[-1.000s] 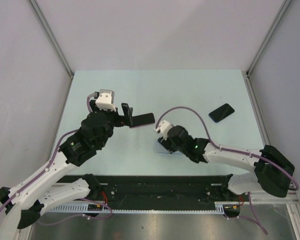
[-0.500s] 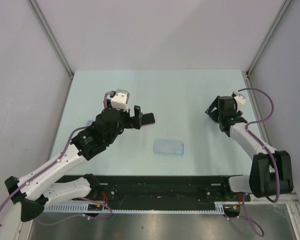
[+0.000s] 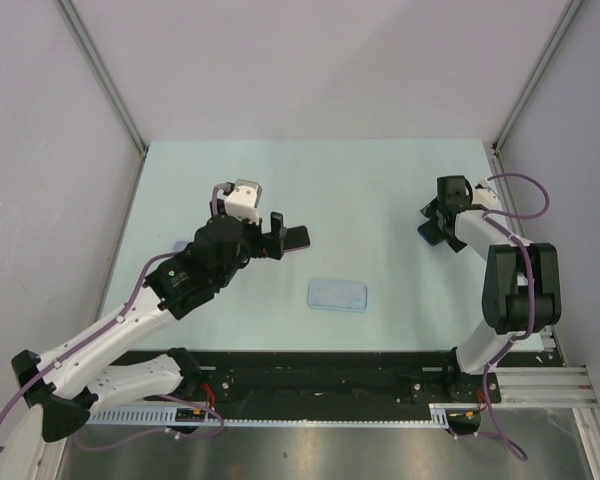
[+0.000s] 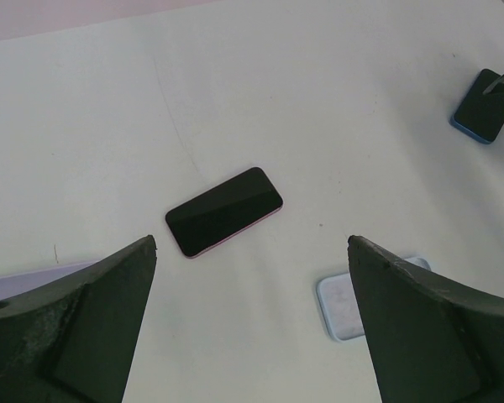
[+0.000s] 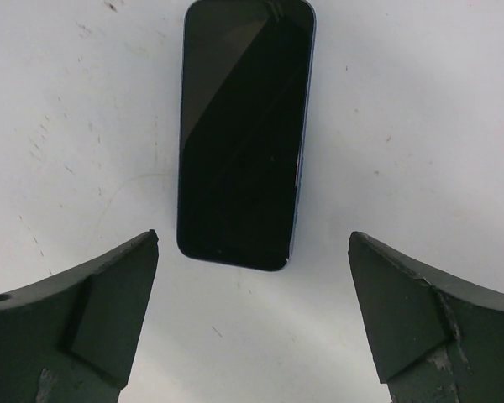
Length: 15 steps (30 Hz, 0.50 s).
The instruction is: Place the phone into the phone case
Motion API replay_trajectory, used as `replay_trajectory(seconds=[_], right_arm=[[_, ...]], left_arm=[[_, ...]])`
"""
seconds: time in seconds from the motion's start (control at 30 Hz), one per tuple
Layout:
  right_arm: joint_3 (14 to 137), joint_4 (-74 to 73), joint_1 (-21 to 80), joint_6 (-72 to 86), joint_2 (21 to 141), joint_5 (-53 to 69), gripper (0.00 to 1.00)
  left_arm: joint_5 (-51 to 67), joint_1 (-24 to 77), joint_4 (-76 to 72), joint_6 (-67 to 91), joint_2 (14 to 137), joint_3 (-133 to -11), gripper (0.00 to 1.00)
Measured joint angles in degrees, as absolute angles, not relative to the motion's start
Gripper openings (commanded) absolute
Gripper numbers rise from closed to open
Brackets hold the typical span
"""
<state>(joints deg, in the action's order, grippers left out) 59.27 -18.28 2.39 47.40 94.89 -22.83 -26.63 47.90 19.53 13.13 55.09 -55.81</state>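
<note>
A black phone with a pink edge (image 4: 224,211) lies flat on the table; in the top view (image 3: 299,238) it is partly under my left gripper (image 3: 275,233). That gripper (image 4: 250,240) is open and empty above it. The clear bluish phone case (image 3: 338,295) lies empty at the table's middle front, and its corner shows in the left wrist view (image 4: 346,304). A second black phone with a blue edge (image 5: 245,130) lies at the right. My right gripper (image 5: 253,238) hovers open over its near end, holding nothing; it also shows in the top view (image 3: 444,213).
The blue-edged phone (image 3: 427,232) lies close to the table's right edge and the frame post (image 3: 525,90). Grey walls enclose the table at the back and on both sides. The black rail with the arm bases (image 3: 320,375) runs along the near edge.
My right arm has swung from over the case at the middle out to the blue-edged phone at the right. My left arm has shifted slightly right, staying above the pink-edged phone.
</note>
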Motion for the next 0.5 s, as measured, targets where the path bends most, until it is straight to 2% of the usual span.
replay_trajectory(seconds=[0.5], right_arm=[[68.7,-23.1,2.3,55.0,104.4,-27.1,0.99]], left_arm=[[-26.6,47.9,19.7,13.1,55.0,-55.8,1.00]])
